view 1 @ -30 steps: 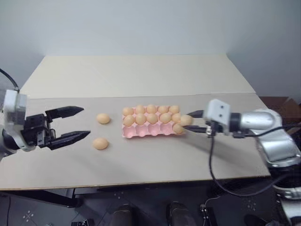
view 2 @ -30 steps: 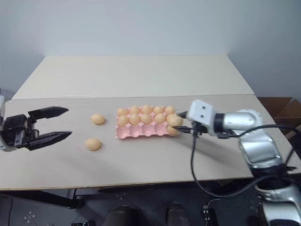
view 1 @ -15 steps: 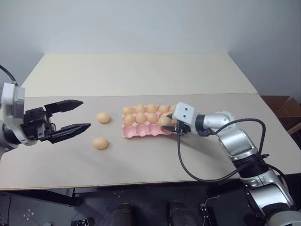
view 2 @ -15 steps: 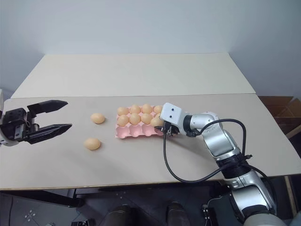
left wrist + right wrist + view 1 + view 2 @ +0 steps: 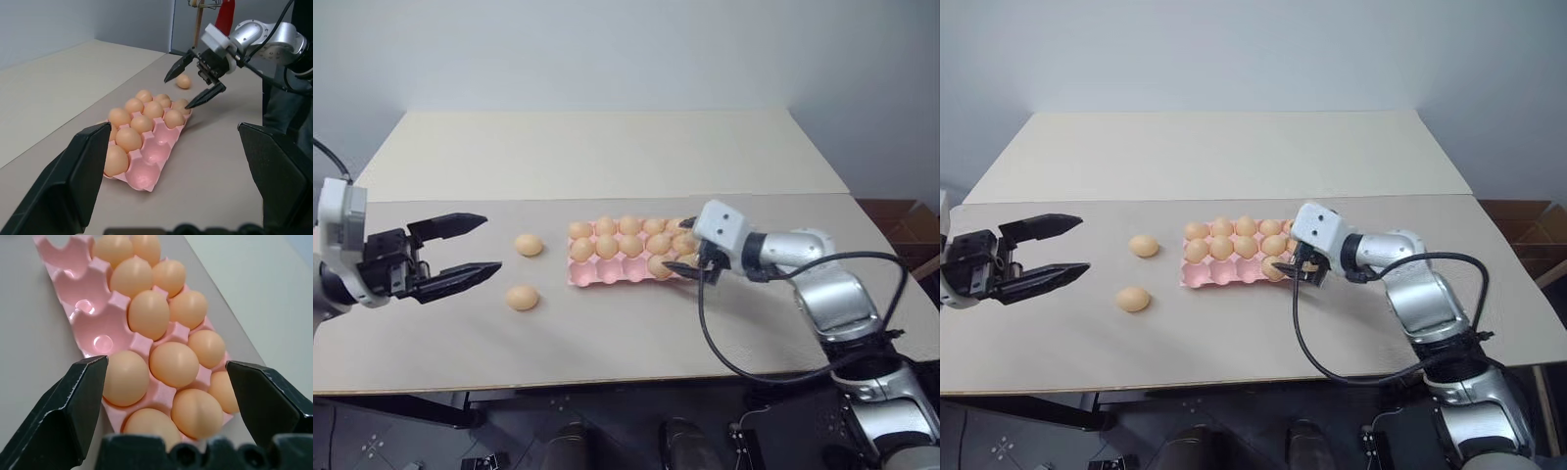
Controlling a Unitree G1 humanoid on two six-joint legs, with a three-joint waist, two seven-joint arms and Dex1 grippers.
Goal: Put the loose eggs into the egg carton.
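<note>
The pink egg carton (image 5: 607, 276) lies mid-table with several eggs in its cups; three front-row cups (image 5: 80, 289) stand empty. Two loose eggs, one (image 5: 529, 245) farther back and one (image 5: 522, 298) nearer, rest on the table left of the carton. My right gripper (image 5: 678, 245) is open at the carton's right end, holding nothing, just behind an egg (image 5: 658, 266) seated in the front row. My left gripper (image 5: 486, 245) hangs open and empty left of the loose eggs. In the left wrist view another egg (image 5: 183, 81) shows past the carton's far end; I cannot tell what it rests on.
The carton and eggs sit on a pale tabletop (image 5: 607, 162) that stretches wide and bare behind them. Its front edge (image 5: 607, 377) runs close below the arms. A black cable (image 5: 705, 323) loops from my right wrist over the table.
My right gripper carried an egg from the carton's right end over the front row, opened, and drew back right. The egg now sits in a front-row cup. The left arm held still.
</note>
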